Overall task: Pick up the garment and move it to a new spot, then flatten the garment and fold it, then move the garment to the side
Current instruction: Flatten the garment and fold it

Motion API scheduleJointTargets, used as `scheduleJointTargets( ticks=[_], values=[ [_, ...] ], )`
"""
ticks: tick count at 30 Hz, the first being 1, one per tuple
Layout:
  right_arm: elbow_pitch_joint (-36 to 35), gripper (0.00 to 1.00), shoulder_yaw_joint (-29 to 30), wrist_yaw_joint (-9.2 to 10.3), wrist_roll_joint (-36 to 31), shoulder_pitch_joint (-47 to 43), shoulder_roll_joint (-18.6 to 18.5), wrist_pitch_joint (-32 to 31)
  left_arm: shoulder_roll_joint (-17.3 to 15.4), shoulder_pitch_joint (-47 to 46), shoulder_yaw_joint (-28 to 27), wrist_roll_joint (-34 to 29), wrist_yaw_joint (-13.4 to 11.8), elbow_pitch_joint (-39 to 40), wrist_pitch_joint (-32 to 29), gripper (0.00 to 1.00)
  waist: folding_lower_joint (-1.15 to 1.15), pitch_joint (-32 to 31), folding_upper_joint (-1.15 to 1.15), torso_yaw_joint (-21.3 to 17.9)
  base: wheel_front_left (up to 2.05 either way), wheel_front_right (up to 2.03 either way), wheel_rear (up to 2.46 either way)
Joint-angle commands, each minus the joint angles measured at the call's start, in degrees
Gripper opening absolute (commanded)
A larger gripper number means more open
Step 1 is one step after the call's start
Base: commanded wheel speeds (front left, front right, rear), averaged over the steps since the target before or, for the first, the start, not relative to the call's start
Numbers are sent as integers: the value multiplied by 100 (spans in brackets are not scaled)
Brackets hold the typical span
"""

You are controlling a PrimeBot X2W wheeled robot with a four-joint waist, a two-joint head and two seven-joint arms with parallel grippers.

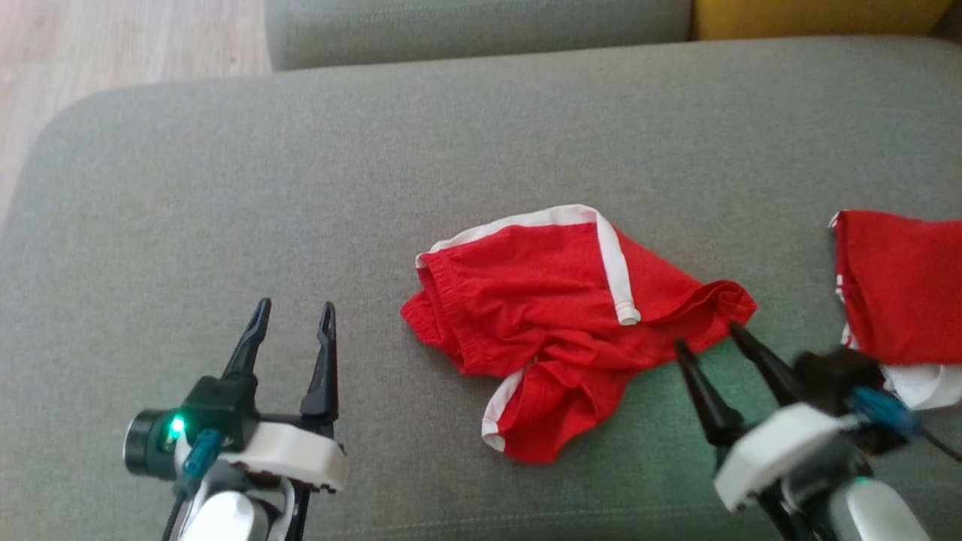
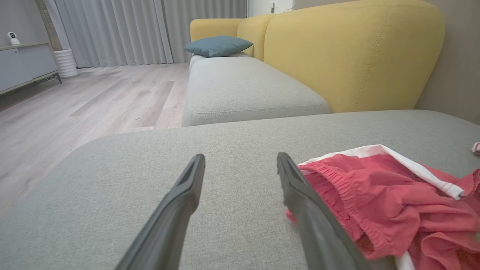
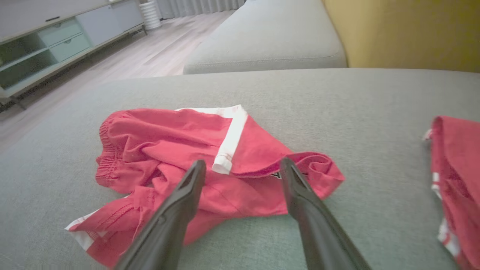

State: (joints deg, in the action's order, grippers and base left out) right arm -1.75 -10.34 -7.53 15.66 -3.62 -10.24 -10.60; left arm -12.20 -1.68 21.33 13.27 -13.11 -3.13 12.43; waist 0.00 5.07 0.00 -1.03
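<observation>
The crumpled red shorts [image 1: 556,315] look light, soft and limp, best pinched at the bunched edge just ahead of the right gripper [image 1: 707,336], its fingers spread apart like those of the left gripper [image 1: 295,306].

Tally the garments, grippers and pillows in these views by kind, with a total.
Red garments: 2, the crumpled shorts and the second red piece at the right edge
Grippers: 2, the left gripper and the right gripper, both open
Pillows: 1, the blue pillow on the far seat
Total: 5
</observation>
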Motion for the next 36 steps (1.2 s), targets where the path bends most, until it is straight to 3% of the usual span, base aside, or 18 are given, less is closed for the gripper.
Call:
scheduleJointTargets(
  ticks=[1,8,13,14,15,16,24,31,32,33,34,36],
  values=[
    [-120,100,-225,4,77,446,-133,-42,-79,-358,-208,21,-8,218,14,100,0,112,0,30,0,0,0],
    [759,100,-934,4,178,1283,-439,-421,-6,-622,-102,-35,22,167,63,100,0,458,0,156,0,0,0],
    [1214,100,-1052,4,160,1633,-526,-560,52,-760,-44,-45,52,76,109,100,0,584,0,228,0,0,0],
    [1271,73,-1054,4,166,1672,-530,-566,58,-778,-39,-45,54,60,118,100,0,600,0,232,0,0,0],
    [1310,29,-1051,4,174,1715,-540,-546,63,-793,-36,-44,55,47,126,100,0,613,0,235,0,0,0],
    [1343,0,-1039,4,174,1756,-555,-504,68,-805,-33,-42,57,34,133,100,0,623,0,237,0,0,0],
    [1343,0,-758,4,305,1968,-626,-64,68,-852,-14,-37,62,-45,174,100,0,634,0,247,0,0,0],
    [1835,0,140,4,518,2513,-709,318,69,-943,2,-28,72,-68,199,100,0,705,0,304,0,0,0],
    [1976,14,230,4,644,2580,-668,388,71,-958,7,-28,76,-73,201,100,0,717,0,313,0,0,0],
    [2143,85,304,4,752,2648,-649,451,71,-969,12,-27,78,-77,203,100,0,731,0,320,0,0,0],
    [2328,100,334,4,762,2719,-690,522,74,-981,19,-27,80,-81,205,100,0,746,0,332,0,0,0],
    [2685,100,412,4,1017,2838,-632,694,84,-1002,35,-26,84,-93,208,100,0,765,0,355,0,0,0]
  ],
)
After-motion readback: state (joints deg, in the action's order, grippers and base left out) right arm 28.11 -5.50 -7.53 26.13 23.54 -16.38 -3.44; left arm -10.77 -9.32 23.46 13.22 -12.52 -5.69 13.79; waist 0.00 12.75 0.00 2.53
